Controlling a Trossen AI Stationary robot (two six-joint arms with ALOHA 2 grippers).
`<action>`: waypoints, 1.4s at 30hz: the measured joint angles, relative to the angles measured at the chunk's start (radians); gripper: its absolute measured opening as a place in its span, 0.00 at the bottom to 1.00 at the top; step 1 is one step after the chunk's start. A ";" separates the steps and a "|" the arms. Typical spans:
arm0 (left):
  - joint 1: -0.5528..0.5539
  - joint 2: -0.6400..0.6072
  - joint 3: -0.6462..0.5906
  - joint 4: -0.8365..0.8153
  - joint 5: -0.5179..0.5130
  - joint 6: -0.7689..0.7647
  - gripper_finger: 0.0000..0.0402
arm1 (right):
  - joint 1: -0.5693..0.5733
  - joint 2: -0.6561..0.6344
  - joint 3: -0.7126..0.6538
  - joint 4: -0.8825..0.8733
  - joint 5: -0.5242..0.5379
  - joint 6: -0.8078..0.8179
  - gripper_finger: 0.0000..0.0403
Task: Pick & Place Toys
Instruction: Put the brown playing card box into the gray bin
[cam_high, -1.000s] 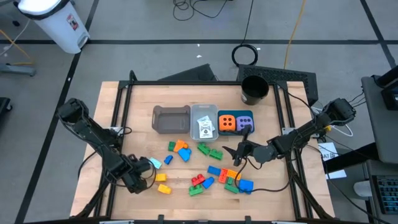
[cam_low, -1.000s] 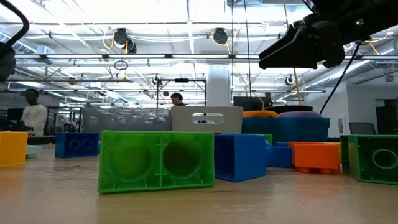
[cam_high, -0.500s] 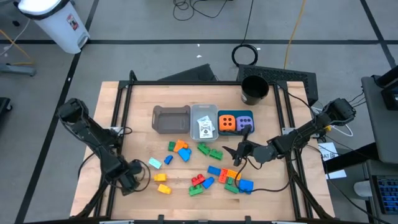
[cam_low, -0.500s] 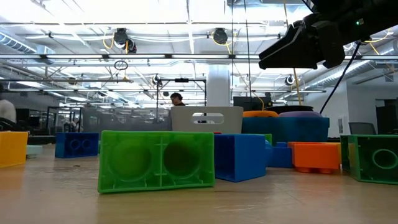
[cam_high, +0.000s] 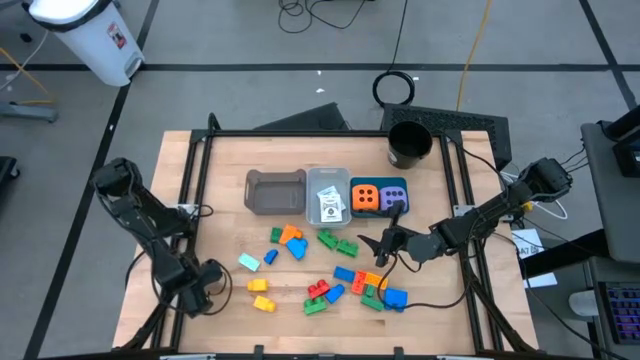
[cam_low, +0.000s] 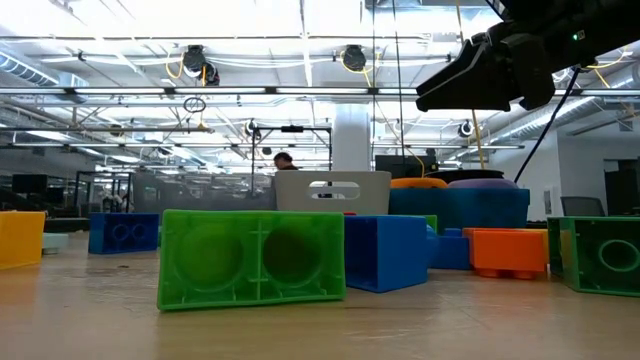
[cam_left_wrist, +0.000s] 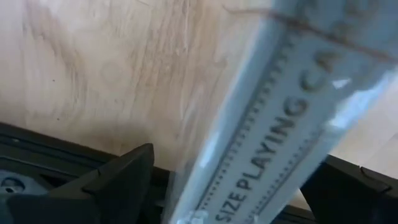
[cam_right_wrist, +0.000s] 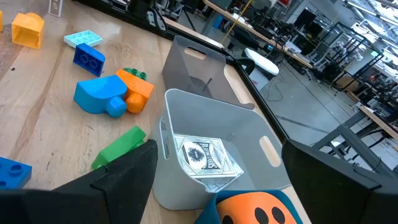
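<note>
Left gripper sits near the desk's front-left corner, jaws wide around a card box. Right gripper hovers mid-desk, jaws wide and empty, beside the bins. Bricks lie scattered along the front centre; cards rest in the clear bin.

In the left wrist view, a clear, pale box fills much of the picture. The words "SIZE PLAYING" run along it, then letters that look like "CA", perhaps the start of "CARDS". No other words can be read.
</note>
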 joint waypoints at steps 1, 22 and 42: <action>-0.004 0.000 0.000 0.001 -0.004 -0.001 0.94 | 0.000 0.000 0.000 0.000 0.000 0.000 0.82; -0.015 0.000 0.000 0.035 -0.267 -0.091 0.35 | 0.000 0.000 0.000 0.000 0.000 0.000 0.82; 0.099 0.000 0.140 0.101 -0.554 0.050 0.18 | 0.000 0.000 0.000 0.009 0.000 0.000 0.82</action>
